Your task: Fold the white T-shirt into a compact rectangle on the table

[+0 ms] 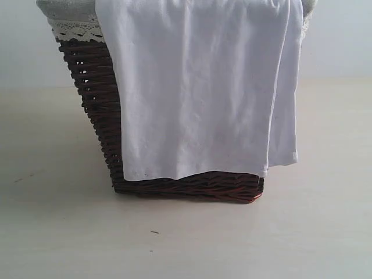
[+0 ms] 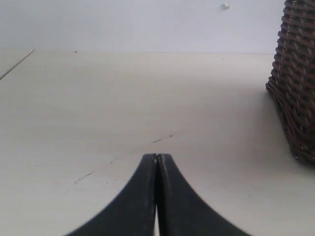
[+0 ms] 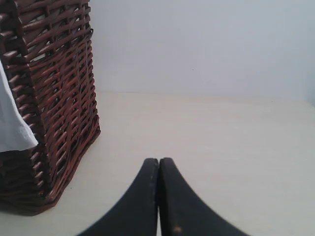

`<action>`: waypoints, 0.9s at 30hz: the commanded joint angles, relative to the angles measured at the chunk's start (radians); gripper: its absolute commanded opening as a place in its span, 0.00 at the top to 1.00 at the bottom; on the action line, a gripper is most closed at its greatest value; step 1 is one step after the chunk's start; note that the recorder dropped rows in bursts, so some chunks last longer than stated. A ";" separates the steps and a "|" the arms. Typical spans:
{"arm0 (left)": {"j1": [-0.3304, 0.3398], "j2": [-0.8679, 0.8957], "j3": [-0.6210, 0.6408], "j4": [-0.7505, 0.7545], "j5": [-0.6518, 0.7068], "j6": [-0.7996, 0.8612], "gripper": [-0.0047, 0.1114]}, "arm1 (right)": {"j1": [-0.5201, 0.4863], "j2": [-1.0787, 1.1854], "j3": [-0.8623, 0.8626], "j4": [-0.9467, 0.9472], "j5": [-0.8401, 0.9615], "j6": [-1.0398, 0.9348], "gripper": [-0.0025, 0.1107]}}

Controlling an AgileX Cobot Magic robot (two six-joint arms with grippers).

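1. T-shirt [image 1: 197, 87] hangs draped over the basket's [image 1: 96, 110] side; the basket stands on the table [image 1: 58, 232].
2. Left gripper [image 2: 157, 159] clenched, holding nothing.
3. Right gripper [image 3: 158, 162] clenched, holding nothing, near the basket.

It looks like a plain staged test setup: a wide pale beige surface [image 1: 58, 232] runs to a blank pale wall [image 1: 337, 40]. A dark wicker basket [image 1: 96, 110] with a lace-trimmed liner [image 1: 74, 30] lends a household touch.

Soft, bright light is filling every view. The basket [image 1: 93, 87] is casting a faint, fuzzy shadow on the table [image 1: 58, 221].
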 commanded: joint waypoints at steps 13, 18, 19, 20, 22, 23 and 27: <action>0.002 -0.004 0.003 -0.010 -0.006 0.003 0.96 | -0.001 -0.005 0.005 -0.013 -0.031 -0.005 0.98; 0.002 -0.004 0.003 -0.010 -0.011 0.003 0.96 | -0.001 -0.005 0.005 -0.052 -0.250 -0.047 0.98; 0.002 -0.004 0.003 -0.010 -0.023 0.003 0.96 | -0.001 -0.005 0.005 -0.052 -0.359 -0.047 0.98; 0.002 -0.004 0.003 -0.010 -0.040 0.003 0.96 | -0.001 -0.005 0.005 -0.052 -0.414 -0.047 0.98; 0.002 -0.004 0.003 -0.010 -0.115 0.003 0.96 | -0.001 -0.005 0.005 -0.052 -0.544 -0.047 0.98; 0.002 -0.004 0.003 -0.010 -0.151 0.003 0.96 | -0.001 -0.005 0.005 -0.052 -0.625 0.000 0.98; 0.002 -0.004 0.003 -0.010 -0.147 0.001 0.96 | -0.001 -0.005 0.005 -0.058 -0.825 0.324 0.98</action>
